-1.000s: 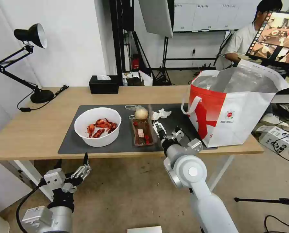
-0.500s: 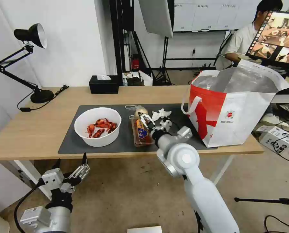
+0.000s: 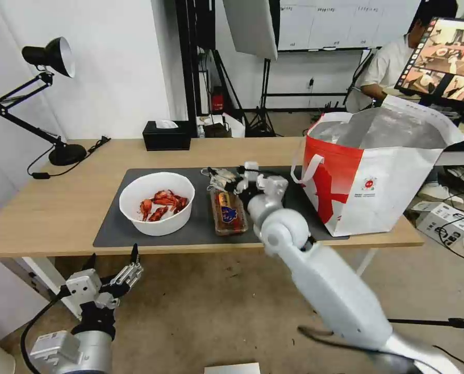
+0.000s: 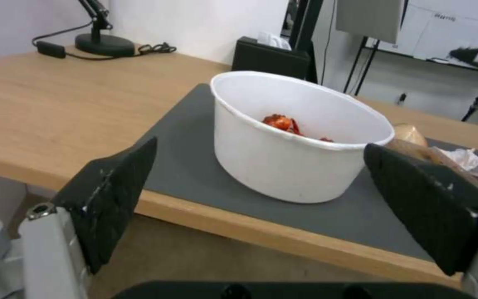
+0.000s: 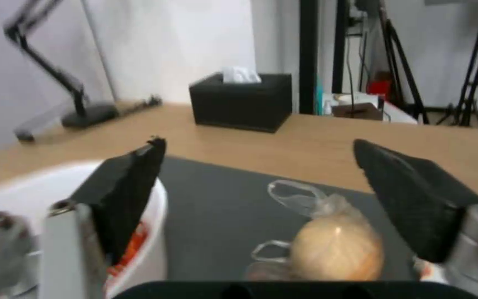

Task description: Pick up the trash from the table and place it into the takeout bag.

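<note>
Trash sits in a row on the large dark grey rectangular mat (image 3: 190,236) that covers part of the long light-wood table (image 3: 50,213): a white round bowl holding red crayfish shells (image 3: 157,203) towards the left, a clear hinged plastic tray (image 3: 228,212) with dark contents beside it in the middle, and behind the tray a beige ball in a clear bag (image 5: 336,248), which the right wrist view shows lying on the mat. A crumpled white tissue (image 4: 467,160) lies on the mat near the ball. At the right end of the table stands the large boxy white takeout bag with a red panel (image 3: 377,171), its mouth open and its silver lining showing. The right gripper (image 3: 219,179) reaches over the mat above the far end of the tray, higher than the bagged ball, with its black fingers (image 5: 131,187) spread wide and nothing held. The left gripper (image 3: 112,270) is held in front of the table's front edge, facing the bowl, its fingers (image 4: 114,195) likewise wide apart and empty. A black tissue box (image 3: 167,135) and a black desk lamp (image 3: 50,93) stand at the back of the table.
</note>
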You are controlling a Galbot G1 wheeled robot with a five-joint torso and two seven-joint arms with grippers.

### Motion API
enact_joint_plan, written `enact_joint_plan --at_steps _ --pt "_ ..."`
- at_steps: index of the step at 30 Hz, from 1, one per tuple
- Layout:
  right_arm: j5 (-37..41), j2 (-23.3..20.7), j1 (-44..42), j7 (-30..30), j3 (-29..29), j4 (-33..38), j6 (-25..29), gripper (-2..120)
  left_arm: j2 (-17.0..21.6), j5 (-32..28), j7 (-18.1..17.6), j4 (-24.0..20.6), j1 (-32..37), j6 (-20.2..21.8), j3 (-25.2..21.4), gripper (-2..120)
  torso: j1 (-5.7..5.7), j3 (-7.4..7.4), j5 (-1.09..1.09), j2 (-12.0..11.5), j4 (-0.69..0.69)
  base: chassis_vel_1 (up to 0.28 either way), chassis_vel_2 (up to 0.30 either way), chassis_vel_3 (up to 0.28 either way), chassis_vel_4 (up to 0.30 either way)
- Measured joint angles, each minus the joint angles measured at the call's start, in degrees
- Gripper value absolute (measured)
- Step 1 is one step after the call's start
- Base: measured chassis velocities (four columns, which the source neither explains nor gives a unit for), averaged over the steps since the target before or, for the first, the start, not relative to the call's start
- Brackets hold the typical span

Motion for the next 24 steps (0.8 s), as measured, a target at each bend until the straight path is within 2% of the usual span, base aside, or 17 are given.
enact_joint_plan --at_steps 2,3,5,6,9,11,13,14,16,17,20,24 --pt "-2.24 -0.37 2.64 -3.03 -1.89 -3.42 -0.19 73 -0.04 0.01 0.01 0.21 -0.08 0.00 0.12 100 0.00 0.00 0.00 0.00 0.00 0.000 0.000 0.000 0.000" --pt "-2.24 -0.37 2.64 -3.03 -1.89 -3.42 -0.19 73 -0.04 0.01 0.01 0.21 -0.08 0.00 0.12 100 0.00 0.00 0.00 0.00 0.00 0.000 0.000 0.000 0.000" --pt "-5.32 -0.53 4.54 -7.39 -3.08 -7.28 -0.28 63 -0.04 0.01 0.05 0.38 -0.17 -0.04 0.17 100 0.00 0.00 0.00 0.00 0.00 0.000 0.000 0.000 0.000" --pt "-5.32 -0.53 4.54 -7.39 -3.08 -7.28 -0.28 63 -0.04 0.01 0.05 0.38 -0.17 -0.04 0.17 100 0.00 0.00 0.00 0.00 0.00 0.000 0.000 0.000 0.000" --pt "-8.70 -0.58 5.81 -14.05 -3.72 -11.94 0.16 48 0.01 0.00 0.10 0.47 -0.26 -0.14 0.15 100 0.00 0.00 0.00 0.00 0.00 0.000 0.000 0.000 0.000" --pt "-9.04 -0.60 5.87 -15.27 -3.73 -12.77 0.24 44 0.02 0.00 0.11 0.47 -0.26 -0.16 0.13 100 0.00 0.00 0.00 0.00 0.00 0.000 0.000 0.000 0.000" --pt "-9.92 -0.70 5.84 -18.96 -3.64 -14.53 0.33 33 0.05 -0.03 0.14 0.47 -0.27 -0.19 0.10 100 0.00 0.00 0.00 0.00 0.00 0.000 0.000 0.000 0.000" --pt "-9.92 -0.70 5.84 -18.96 -3.64 -14.53 0.33 33 0.05 -0.03 0.14 0.47 -0.27 -0.19 0.10 100 0.00 0.00 0.00 0.00 0.00 0.000 0.000 0.000 0.000" --pt "-10.78 -0.80 5.54 -21.24 -3.43 -15.53 0.36 23 0.15 -0.05 0.17 0.46 -0.29 -0.19 0.09 100 0.00 0.00 0.00 0.00 -0.01 0.000 0.000 0.000 0.000" --pt "-10.78 -0.80 5.54 -21.24 -3.43 -15.53 0.36 23 0.15 -0.05 0.17 0.46 -0.29 -0.19 0.09 100 0.00 0.00 0.00 0.00 -0.01 0.000 0.000 0.000 0.000" --pt "-10.90 -0.76 5.07 -21.91 -3.29 -16.48 0.23 8 0.23 -0.07 0.19 0.51 -0.40 -0.20 0.14 100 0.00 -0.01 0.00 0.01 -0.01 0.000 0.000 0.000 0.000" --pt "-10.80 -0.65 4.71 -21.73 -3.13 -16.84 -0.01 0 0.23 -0.07 0.26 0.65 -0.47 -0.20 0.28 100 0.00 -0.01 0.00 0.01 0.00 0.000 0.000 0.000 0.000"
